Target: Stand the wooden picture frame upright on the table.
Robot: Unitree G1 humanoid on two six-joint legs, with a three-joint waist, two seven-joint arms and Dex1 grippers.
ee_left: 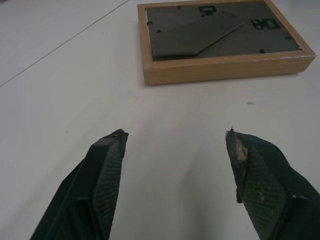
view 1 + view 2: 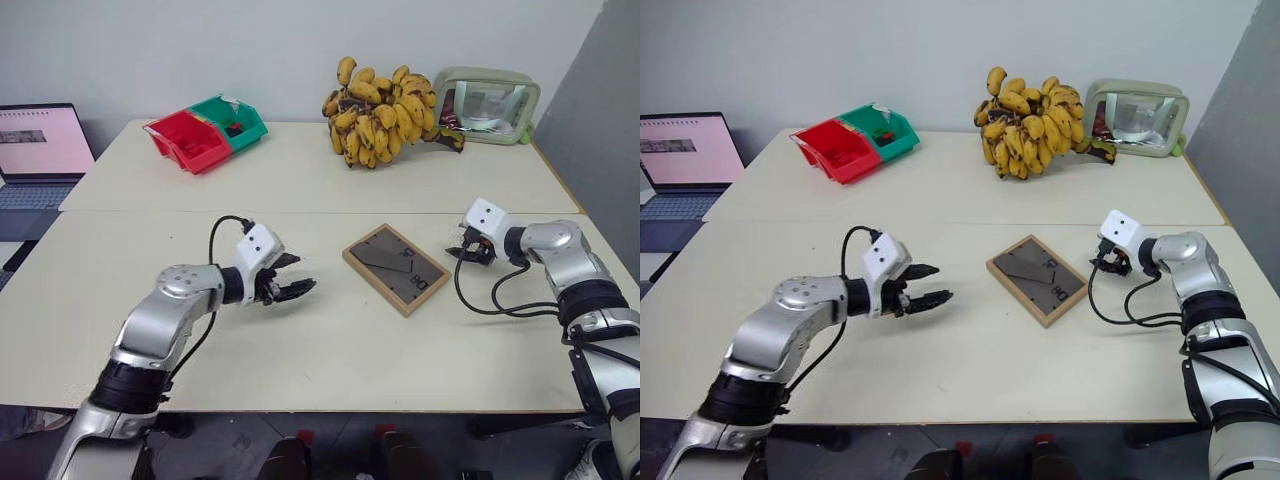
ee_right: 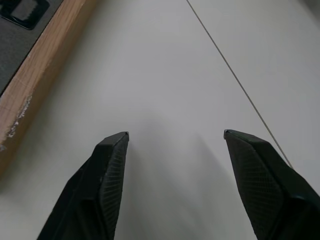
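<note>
- While the wooden picture frame (image 2: 396, 268) lies back-up on the table (image 2: 330, 350), its picture is hidden.
- Left gripper (image 2: 290, 280) and right gripper (image 3: 175, 137) both gape empty.

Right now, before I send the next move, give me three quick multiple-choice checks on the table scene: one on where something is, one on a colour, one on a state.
1. Where does the picture frame lie?
A. Between the two tools on the table
B. Inside the red bin
C. On the laptop

2. What colours are the two bins at the far left of the table?
A. Blue and yellow
B. Red and green
C. Both white

3. How is the frame placed?
A. Standing upright on its stand
B. Held up in a tool
C. Flat, dark back facing up

Answers:
1. A, the frame sits between the left tool and the right tool.
2. B, a red bin stands beside a green one.
3. C, the left wrist view shows the back and the folded stand on top, with both tools open and clear of it.
</note>
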